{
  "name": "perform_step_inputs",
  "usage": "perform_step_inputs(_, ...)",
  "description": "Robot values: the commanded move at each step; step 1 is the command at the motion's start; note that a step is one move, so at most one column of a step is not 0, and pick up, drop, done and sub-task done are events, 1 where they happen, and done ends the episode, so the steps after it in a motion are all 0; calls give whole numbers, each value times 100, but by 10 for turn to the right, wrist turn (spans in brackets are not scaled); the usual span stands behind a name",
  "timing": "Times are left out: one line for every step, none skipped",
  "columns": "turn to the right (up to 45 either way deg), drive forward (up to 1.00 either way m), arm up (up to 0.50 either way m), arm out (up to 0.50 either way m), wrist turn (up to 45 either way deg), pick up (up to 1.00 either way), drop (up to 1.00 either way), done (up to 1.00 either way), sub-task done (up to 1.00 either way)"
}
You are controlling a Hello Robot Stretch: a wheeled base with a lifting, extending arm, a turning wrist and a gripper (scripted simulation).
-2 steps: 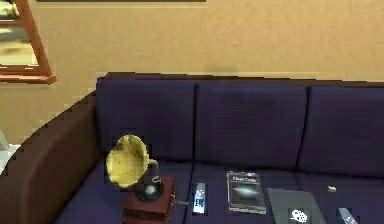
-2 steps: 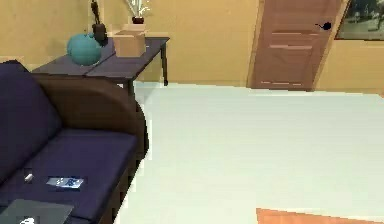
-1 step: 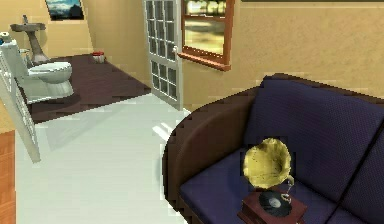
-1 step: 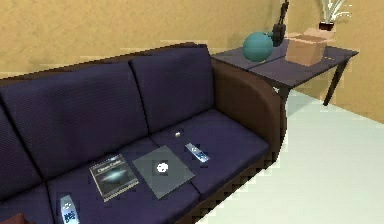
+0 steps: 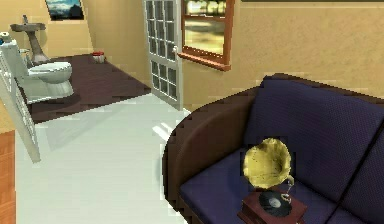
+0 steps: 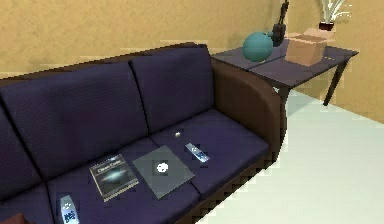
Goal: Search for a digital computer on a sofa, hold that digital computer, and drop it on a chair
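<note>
A dark blue sofa [image 6: 120,100] with a brown frame runs across the arm side view. A flat grey closed laptop [image 6: 164,168] lies on its seat cushion, near the front edge. Left of the laptop lies a dark book or magazine [image 6: 115,177]. The same sofa [image 5: 300,120] stands at the forward view's right, with a gold-horned gramophone [image 5: 270,172] on its seat.
A small remote-like thing [image 6: 197,152] lies right of the laptop and another [image 6: 68,209] at the lower left. Beyond the sofa arm, a dark side table [image 6: 335,58] bears a teal ball [image 6: 259,45], a cardboard box [image 6: 307,48] and a vase. Pale floor [image 5: 90,150] leads to a toilet [image 5: 50,78] past a white door [image 5: 163,50].
</note>
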Motion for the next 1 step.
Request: perform_step_inputs(0, 0, 2, 0, 0, 0, 0, 0, 0)
